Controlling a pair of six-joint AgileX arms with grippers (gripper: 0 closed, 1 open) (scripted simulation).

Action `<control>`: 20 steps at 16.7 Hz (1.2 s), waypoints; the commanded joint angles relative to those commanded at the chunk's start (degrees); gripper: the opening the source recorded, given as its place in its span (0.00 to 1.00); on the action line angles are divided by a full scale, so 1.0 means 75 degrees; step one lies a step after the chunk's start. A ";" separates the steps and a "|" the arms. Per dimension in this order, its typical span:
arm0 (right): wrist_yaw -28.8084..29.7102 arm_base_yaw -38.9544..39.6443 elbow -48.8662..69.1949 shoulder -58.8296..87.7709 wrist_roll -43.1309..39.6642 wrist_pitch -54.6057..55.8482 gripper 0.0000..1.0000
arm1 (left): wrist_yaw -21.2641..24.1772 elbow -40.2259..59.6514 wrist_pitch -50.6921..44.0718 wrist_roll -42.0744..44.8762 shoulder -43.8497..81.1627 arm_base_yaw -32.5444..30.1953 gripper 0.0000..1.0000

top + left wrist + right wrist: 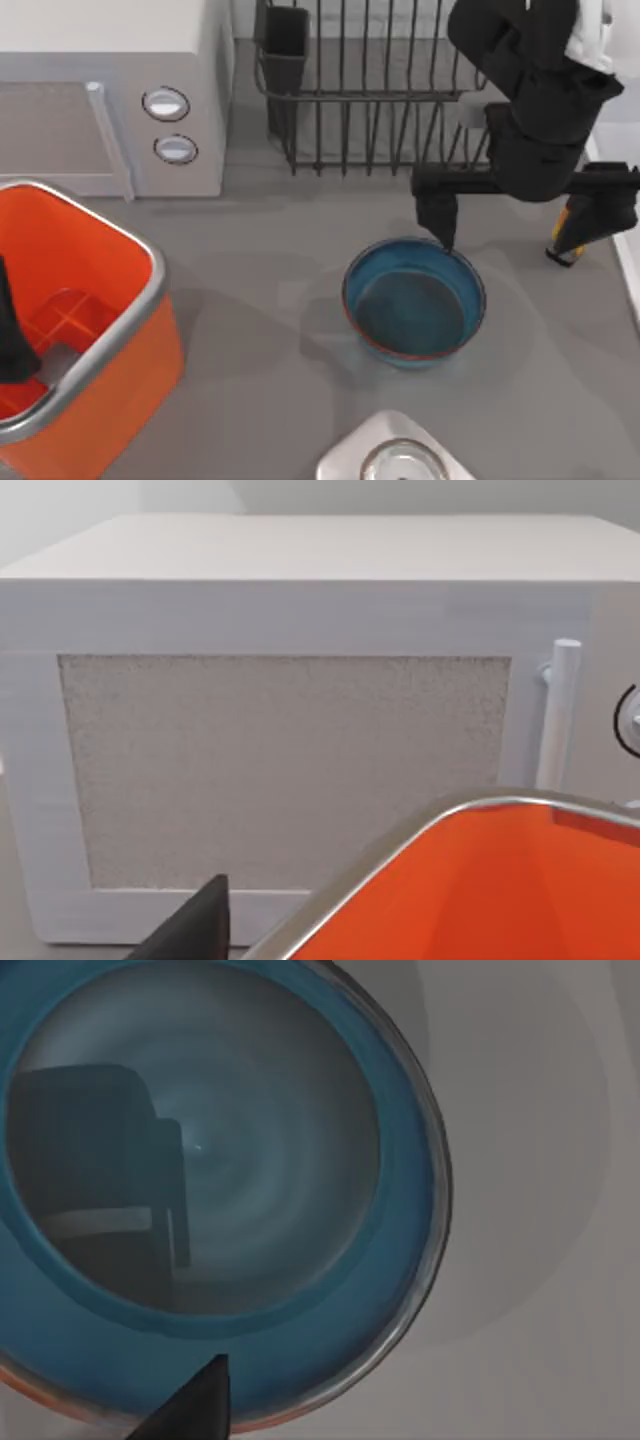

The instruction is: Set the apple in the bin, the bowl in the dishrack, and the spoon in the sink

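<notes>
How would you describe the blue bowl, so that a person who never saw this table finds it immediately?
Start at the dark wire dishrack at the table's back. In front of it, on the grey table, stands the bowl, with the right gripper at its far rim. It is the one round, deep blue thing, with a reddish-brown band outside.

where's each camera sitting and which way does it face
top view: above the table, looking down on the round deep blue bowl, square orange plastic bin, white microwave and dark wire dishrack; right gripper at the bowl's rim.
left wrist view: over the bin, facing the microwave; a dark fingertip shows.
right wrist view: looks into the bowl.
Top and right wrist share the bowl.
</notes>
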 joint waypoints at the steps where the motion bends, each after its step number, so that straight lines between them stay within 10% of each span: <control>1: 0.0004 0.0014 0.0048 0.0050 0.0016 -0.0035 1.00 | 0.0000 0.0000 0.0000 0.0000 0.0000 0.0000 1.00; 20: 0.0009 0.0035 -0.2022 0.0783 0.0047 0.2768 1.00 | 0.0000 0.0000 0.0000 0.0000 0.0000 0.0000 1.00</control>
